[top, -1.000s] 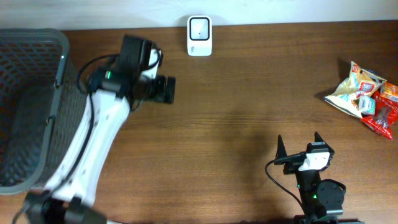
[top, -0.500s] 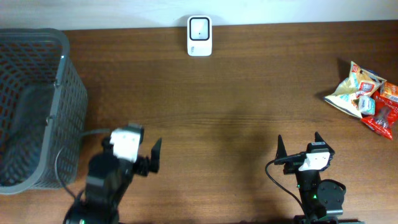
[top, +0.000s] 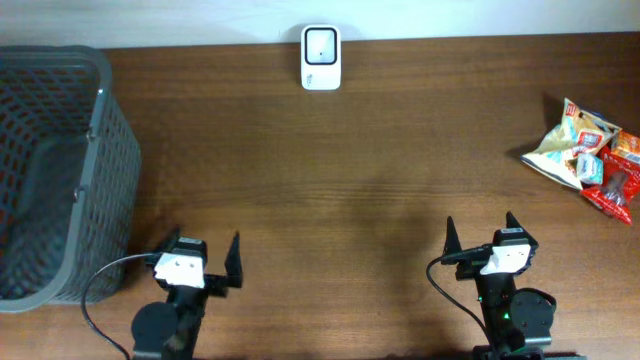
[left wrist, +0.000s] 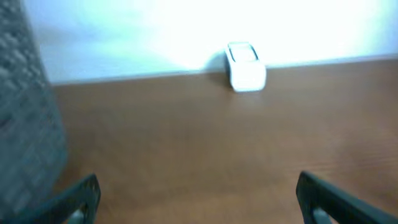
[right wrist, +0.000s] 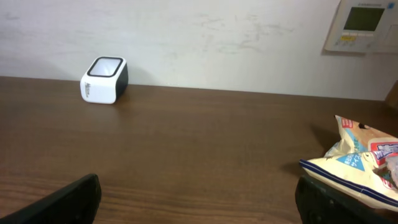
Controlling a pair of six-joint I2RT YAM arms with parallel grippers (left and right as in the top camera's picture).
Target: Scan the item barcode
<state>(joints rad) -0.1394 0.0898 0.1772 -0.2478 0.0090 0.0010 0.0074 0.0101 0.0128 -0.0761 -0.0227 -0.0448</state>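
Note:
A white barcode scanner (top: 321, 58) stands at the back edge of the table; it also shows in the left wrist view (left wrist: 246, 66) and the right wrist view (right wrist: 104, 79). A pile of snack packets (top: 588, 158) lies at the far right, and the nearest packet (right wrist: 357, 167) reaches the right wrist view's edge. My left gripper (top: 203, 252) sits at the front left, open and holding nothing (left wrist: 198, 200). At the front right, my right gripper (top: 480, 232) is open and holding nothing too (right wrist: 198, 200). Both point toward the back wall.
A dark mesh basket (top: 95, 120) takes up the left end of the table and appears blurred at the left in the left wrist view (left wrist: 25, 124). A wall panel (right wrist: 364, 25) hangs at the upper right behind the table.
My left arm has pulled back from beside the basket, near the scanner, to the table's front left edge. The right arm has not moved.

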